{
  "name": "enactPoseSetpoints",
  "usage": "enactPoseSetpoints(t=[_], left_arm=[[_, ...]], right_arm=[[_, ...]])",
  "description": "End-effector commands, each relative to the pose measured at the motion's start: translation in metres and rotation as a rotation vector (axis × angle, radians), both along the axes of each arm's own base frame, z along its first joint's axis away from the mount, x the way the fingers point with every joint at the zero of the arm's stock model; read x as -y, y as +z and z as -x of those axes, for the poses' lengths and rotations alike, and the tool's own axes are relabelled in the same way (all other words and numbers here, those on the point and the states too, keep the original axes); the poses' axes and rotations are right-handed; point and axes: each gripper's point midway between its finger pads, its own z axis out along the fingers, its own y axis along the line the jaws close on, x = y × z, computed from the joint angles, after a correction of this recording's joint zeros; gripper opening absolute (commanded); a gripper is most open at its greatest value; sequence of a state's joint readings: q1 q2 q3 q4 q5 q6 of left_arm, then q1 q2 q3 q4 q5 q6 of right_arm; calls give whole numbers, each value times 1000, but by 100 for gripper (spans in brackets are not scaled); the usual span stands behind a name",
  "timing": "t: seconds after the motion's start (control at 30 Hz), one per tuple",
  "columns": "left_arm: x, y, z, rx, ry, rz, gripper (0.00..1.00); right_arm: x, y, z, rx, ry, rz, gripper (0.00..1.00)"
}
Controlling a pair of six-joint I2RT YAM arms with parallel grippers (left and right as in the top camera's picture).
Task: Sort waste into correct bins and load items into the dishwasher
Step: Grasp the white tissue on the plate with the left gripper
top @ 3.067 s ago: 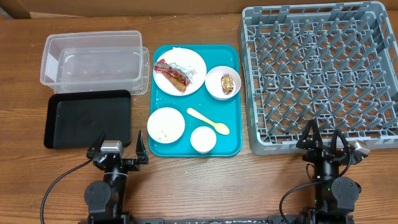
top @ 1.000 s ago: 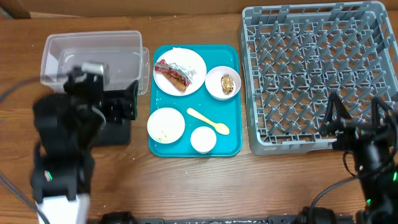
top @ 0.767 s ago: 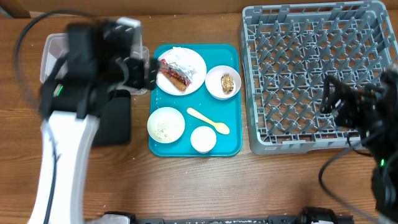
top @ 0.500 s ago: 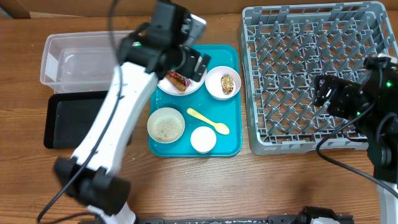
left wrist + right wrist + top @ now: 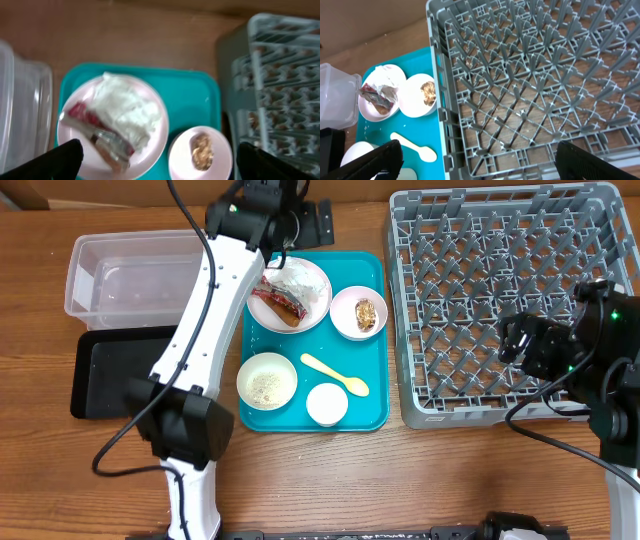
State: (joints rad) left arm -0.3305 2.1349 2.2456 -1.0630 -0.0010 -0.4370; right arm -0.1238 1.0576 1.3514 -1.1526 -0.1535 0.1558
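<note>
overhead: left hand [image 5: 160, 150] wide near plate [image 5: 318, 308], arm [image 5: 215, 290] outstretched; right hand [image 5: 477, 150] wide above rack [image 5: 480, 270].

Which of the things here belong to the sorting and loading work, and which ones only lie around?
Belong to the job: foil wrapper, napkin, sausage, food lump, rice grains; plate, lump bowl, rice bowl, cup, spoon; clear tub, black tray, grey rack.

Just lying about: teal tray, wooden table.

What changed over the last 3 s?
Left gripper swung from the near table edge to above the plate's far side; right gripper rose over the dish rack. Both open, holding nothing. Teal tray contents, clear tub, black tray unmoved.
</note>
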Motion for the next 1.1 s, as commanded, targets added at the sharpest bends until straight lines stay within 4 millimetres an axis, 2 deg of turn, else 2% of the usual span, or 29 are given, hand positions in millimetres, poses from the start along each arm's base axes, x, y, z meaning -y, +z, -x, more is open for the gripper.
enactPoseSetpoints(t=[0.0,0.1,0.2,0.3,0.4,0.5,0.53,0.77,0.83,0.87,0.9,0.97,1.03,1.07], left_arm=[[-16,-79,-5,-191,119,-32,100],[-15,-115,-7,-255,117,-47,100],[-15,-140,-10,-282,121,-63,100],[-16,-162,-17,-292,140,-74,100],[-15,-173,-18,-301,140,-77,100],[-11,-184,-17,-314,122,-90,66],[-10,-187,-17,-315,120,-96,63],[-4,-214,-12,-353,107,-111,64],[-5,-226,-9,-378,107,-120,59],[-5,-230,-7,-388,106,-122,51],[-5,-235,-6,-399,106,-127,36],[-6,-236,-5,-403,106,-129,19],[-6,-235,-6,-400,106,-127,5],[-5,-234,-6,-398,105,-126,4]], right_arm=[[-1,7,3,11,9,3,100],[-2,3,5,-8,9,0,100],[-2,1,7,-22,9,-2,100],[-2,0,8,-31,9,-3,100],[-2,-1,9,-35,9,-3,100],[-2,-2,10,-38,9,-4,100],[-2,-2,10,-38,9,-4,100],[-2,-3,12,-49,9,-5,100],[-2,-4,12,-51,9,-6,100],[-2,-4,12,-53,9,-6,100],[-2,-4,12,-53,9,-6,100],[-2,-4,12,-53,9,-6,100],[-2,-4,12,-53,9,-6,100],[-2,-4,12,-53,9,-6,100]])
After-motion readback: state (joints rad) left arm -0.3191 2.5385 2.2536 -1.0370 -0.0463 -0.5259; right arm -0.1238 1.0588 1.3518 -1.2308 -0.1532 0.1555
